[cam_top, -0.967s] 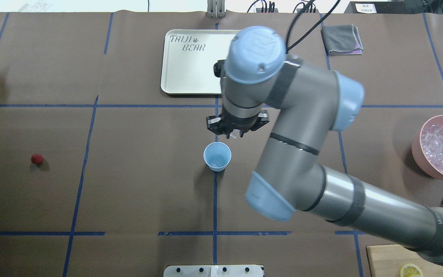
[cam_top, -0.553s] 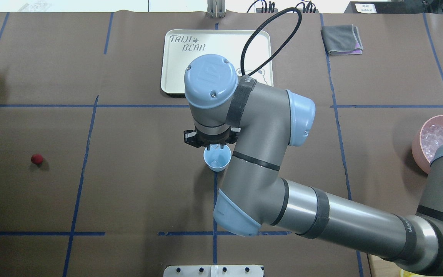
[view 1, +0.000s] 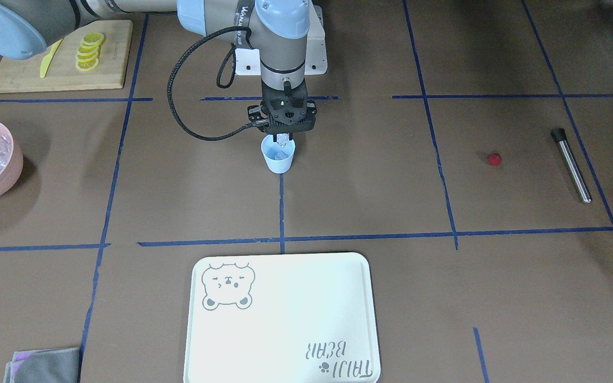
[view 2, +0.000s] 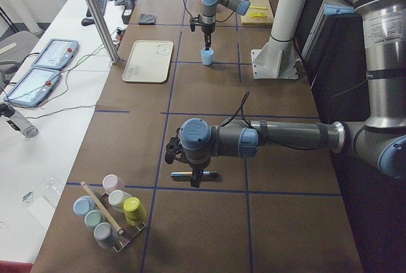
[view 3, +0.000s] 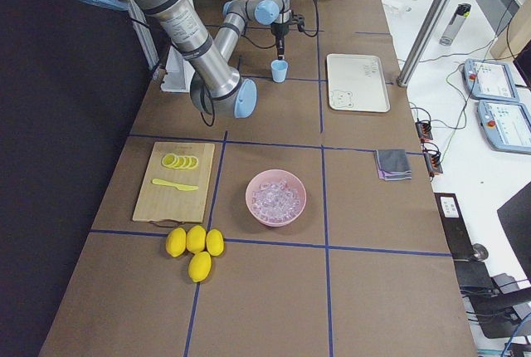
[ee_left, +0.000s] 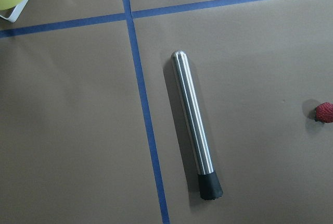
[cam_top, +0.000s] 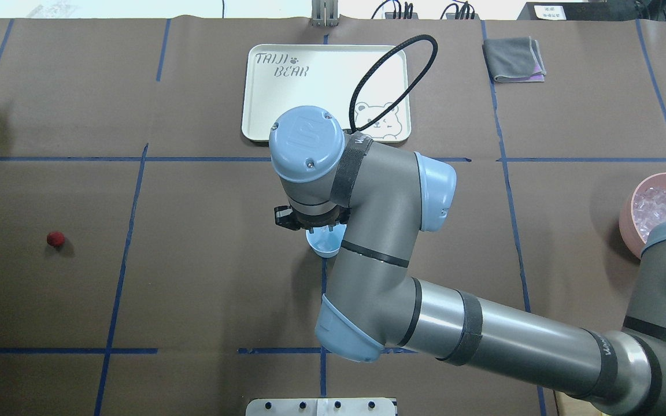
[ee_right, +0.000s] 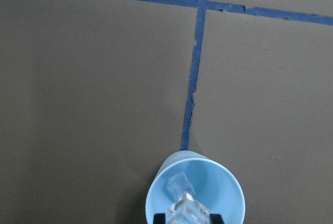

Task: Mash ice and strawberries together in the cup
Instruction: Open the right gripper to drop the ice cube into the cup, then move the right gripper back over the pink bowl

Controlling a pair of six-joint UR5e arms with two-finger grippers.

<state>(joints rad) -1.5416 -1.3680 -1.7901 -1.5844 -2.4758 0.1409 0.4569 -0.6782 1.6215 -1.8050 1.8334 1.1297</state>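
The light blue cup [view 1: 278, 158] stands at the table's middle, also in the overhead view [cam_top: 324, 247]. My right gripper [view 1: 283, 139] hangs straight over its mouth, shut on a clear ice cube [ee_right: 186, 209]. Another ice cube [ee_right: 178, 184] lies inside the cup [ee_right: 208, 187]. The tiny red strawberry [cam_top: 55, 238] lies alone far to my left, also in the left wrist view [ee_left: 323, 112]. My left gripper [view 2: 193, 174] hovers over a steel muddler [ee_left: 193, 122]; I cannot tell if it is open or shut.
A pink bowl [view 1: 16, 159] of ice cubes sits at my right. A white bear tray [cam_top: 287, 98] lies beyond the cup. A cutting board [view 1: 61, 64] with lemon slices, whole lemons [view 3: 193, 245] and a grey cloth [cam_top: 514, 59] are nearby.
My right arm has swung left and toward the robot, bringing the gripper with its ice cube from beyond the cup to directly over the cup's mouth.
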